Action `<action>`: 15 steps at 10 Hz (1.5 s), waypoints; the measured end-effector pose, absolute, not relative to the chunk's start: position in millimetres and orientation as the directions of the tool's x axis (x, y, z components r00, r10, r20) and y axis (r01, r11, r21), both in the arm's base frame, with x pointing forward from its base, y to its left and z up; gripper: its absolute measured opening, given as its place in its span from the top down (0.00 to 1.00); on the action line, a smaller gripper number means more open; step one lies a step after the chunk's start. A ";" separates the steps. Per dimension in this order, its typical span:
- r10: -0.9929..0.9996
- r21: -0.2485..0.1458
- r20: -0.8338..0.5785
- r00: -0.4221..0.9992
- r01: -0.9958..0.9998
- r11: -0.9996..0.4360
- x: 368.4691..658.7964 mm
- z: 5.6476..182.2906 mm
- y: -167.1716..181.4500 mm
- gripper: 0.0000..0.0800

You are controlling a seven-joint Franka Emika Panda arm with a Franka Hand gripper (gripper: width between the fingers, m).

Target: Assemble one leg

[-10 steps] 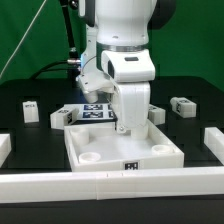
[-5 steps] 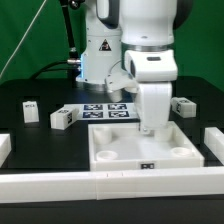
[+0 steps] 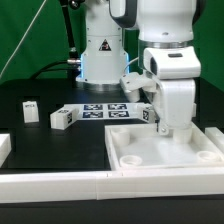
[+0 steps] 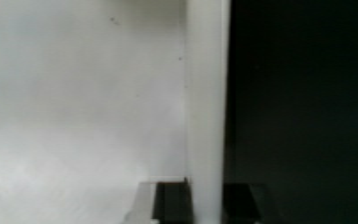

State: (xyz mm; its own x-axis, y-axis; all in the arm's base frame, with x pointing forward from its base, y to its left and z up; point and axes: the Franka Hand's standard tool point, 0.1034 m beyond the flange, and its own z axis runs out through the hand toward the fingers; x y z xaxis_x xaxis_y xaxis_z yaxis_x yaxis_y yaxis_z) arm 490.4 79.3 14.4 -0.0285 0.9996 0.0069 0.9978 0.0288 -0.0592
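The wide white square panel (image 3: 150,160) with round corner holes lies flat on the black table at the exterior view's right. My gripper (image 3: 163,130) reaches down onto its far wall and is shut on it. In the wrist view, the wall's thin white edge (image 4: 202,100) runs between my dark fingers (image 4: 172,203), with my gripper (image 4: 206,205) closed around it. Two small white legs (image 3: 29,110) (image 3: 62,118) with tags lie at the exterior view's left, apart from the panel and from my gripper. Another small tagged piece (image 3: 146,113) shows partly beside the arm.
The marker board (image 3: 100,110) lies in the middle of the table behind the panel. A long white rail (image 3: 55,186) runs along the front edge. A short white piece (image 3: 4,147) sits at the far left. The robot base (image 3: 100,55) stands at the back.
My gripper has moved toward the exterior view's right, dragging the square panel with it across the table. The two legs at the left have stayed put.
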 end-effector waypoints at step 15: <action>1.000 -0.076 0.001 0.010 0.997 -0.010 491.2 13.7 84.8 0.19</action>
State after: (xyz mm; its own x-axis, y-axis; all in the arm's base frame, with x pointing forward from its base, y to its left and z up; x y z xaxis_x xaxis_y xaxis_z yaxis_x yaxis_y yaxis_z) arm 491.2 84.8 13.7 0.0103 0.9999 0.0013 0.9971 -0.0101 -0.0759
